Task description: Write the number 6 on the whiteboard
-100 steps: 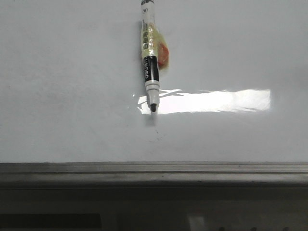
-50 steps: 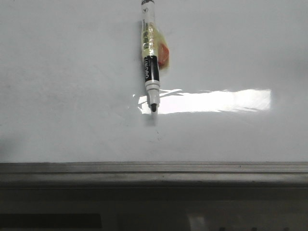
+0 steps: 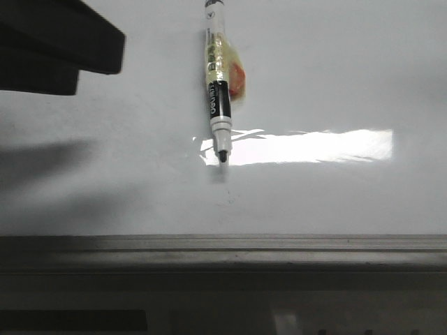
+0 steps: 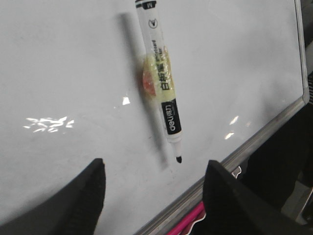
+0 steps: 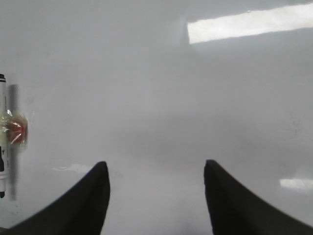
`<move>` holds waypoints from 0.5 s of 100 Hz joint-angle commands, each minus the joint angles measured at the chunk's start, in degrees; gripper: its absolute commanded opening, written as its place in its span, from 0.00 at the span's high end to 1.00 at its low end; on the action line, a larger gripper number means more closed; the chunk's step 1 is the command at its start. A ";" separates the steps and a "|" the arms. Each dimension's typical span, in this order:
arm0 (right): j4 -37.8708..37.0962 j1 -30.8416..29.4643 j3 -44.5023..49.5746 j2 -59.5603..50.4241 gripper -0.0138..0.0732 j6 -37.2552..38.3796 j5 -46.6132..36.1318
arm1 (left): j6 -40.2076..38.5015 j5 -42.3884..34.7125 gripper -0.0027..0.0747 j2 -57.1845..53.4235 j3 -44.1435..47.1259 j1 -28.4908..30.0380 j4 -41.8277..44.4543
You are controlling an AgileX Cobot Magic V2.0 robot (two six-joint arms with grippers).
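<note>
The whiteboard (image 3: 335, 77) lies flat, glossy white-grey, with a bright rectangular glare (image 3: 307, 146) and a grey metal edge strip (image 3: 223, 244). No drawn number 6 shows on it. A black-and-white marker (image 3: 218, 98) with yellow tape and an orange patch lies uncapped on the board, tip toward the edge strip. My left gripper (image 4: 155, 164) is open and empty above the board, with the marker (image 4: 159, 83) just beyond its fingertips. My right gripper (image 5: 155, 163) is open and empty over bare board, and the marker (image 5: 7, 142) is off to its side.
The left arm's dark body (image 3: 56, 42) hangs over the board's far left and casts a shadow (image 3: 49, 160) on it. Past the metal edge strip (image 4: 264, 137) a pink object (image 4: 188, 223) lies below the board.
The left arm's dark body has come into the front view at the top left and now shadows the board's left side. The marker has not moved.
</note>
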 commanded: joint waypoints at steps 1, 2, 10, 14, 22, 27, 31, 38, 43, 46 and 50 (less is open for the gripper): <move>0.08 0.04 -1.61 0.95 0.40 -0.64 -4.67 | -0.20 -5.76 0.45 2.71 -2.86 -1.87 -5.37; 0.08 0.04 -1.61 0.95 0.40 -0.64 -4.67 | -0.20 -6.10 0.45 2.98 -3.10 -1.85 -5.71; 0.08 0.04 -1.51 0.95 0.40 -0.64 -4.46 | -0.20 -6.77 0.45 6.15 -4.46 -2.43 -8.39; 0.08 0.04 -1.51 0.95 0.40 -0.64 -4.33 | -0.20 -6.65 0.45 7.31 -5.29 -2.43 -9.29; 0.08 0.04 -1.51 0.95 0.40 -0.64 -4.07 | -0.20 -6.39 0.45 9.57 -6.74 -2.43 -10.48; 0.08 0.04 -1.51 0.95 0.40 -0.64 -3.82 | -0.20 -5.86 0.45 10.80 -7.54 -2.43 -11.89; 0.08 0.04 -1.51 0.95 0.40 -0.64 -3.82 | -0.20 -5.25 0.45 11.60 -7.91 -2.43 -12.15; 0.08 0.04 -1.51 0.95 0.40 -0.64 -3.82 | -0.20 -3.49 0.45 12.84 -8.62 -2.43 -12.15; 0.08 0.04 -1.51 0.95 0.40 -0.64 -3.82 | -0.20 -2.71 0.45 13.47 -9.02 -2.43 -12.15; 0.08 0.04 -1.51 0.95 0.40 -0.64 -3.82 | -0.20 -2.26 0.45 13.60 -9.17 -2.43 -12.15; 0.08 0.04 -1.38 0.95 0.40 -0.64 -3.82 | -0.20 -2.26 0.45 13.87 -9.30 -2.43 -12.38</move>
